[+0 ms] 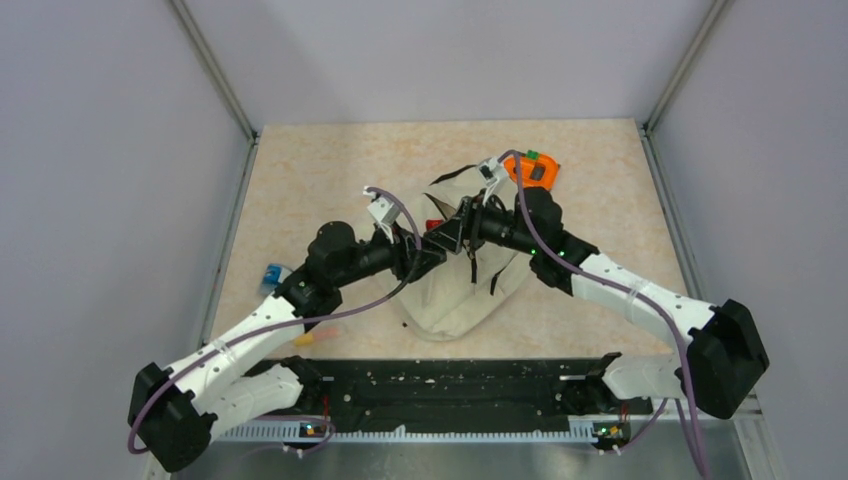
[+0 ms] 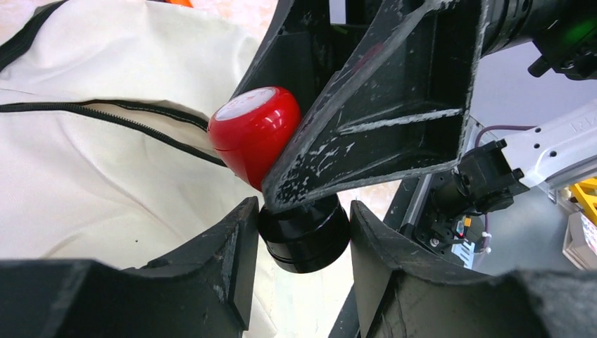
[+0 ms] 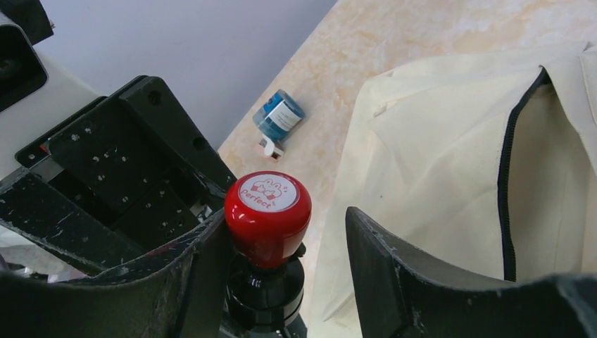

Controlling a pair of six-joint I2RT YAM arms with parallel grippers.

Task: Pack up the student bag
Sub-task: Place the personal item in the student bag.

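The student bag [image 1: 462, 300] is a cream fabric backpack with black zipper lines, lying mid-table; its fabric also fills the left wrist view [image 2: 105, 162] and the right wrist view [image 3: 436, 162]. Above it, my left gripper [image 2: 303, 229] is shut on the black base of a stamp with a red knob [image 2: 252, 134]. My right gripper [image 3: 284, 225] stands open around that red knob [image 3: 267, 208]. Its left finger is against the knob and a gap separates its right finger [image 3: 380, 253] from it. In the top view both grippers meet over the bag, left [image 1: 440, 242] and right [image 1: 468, 222].
A small blue-capped container [image 1: 272, 277] lies on the table left of the bag, also seen from the right wrist [image 3: 279, 116]. An orange object with a green part [image 1: 535, 168] sits behind the bag at the right. A yellow item [image 1: 303, 340] lies near the left arm.
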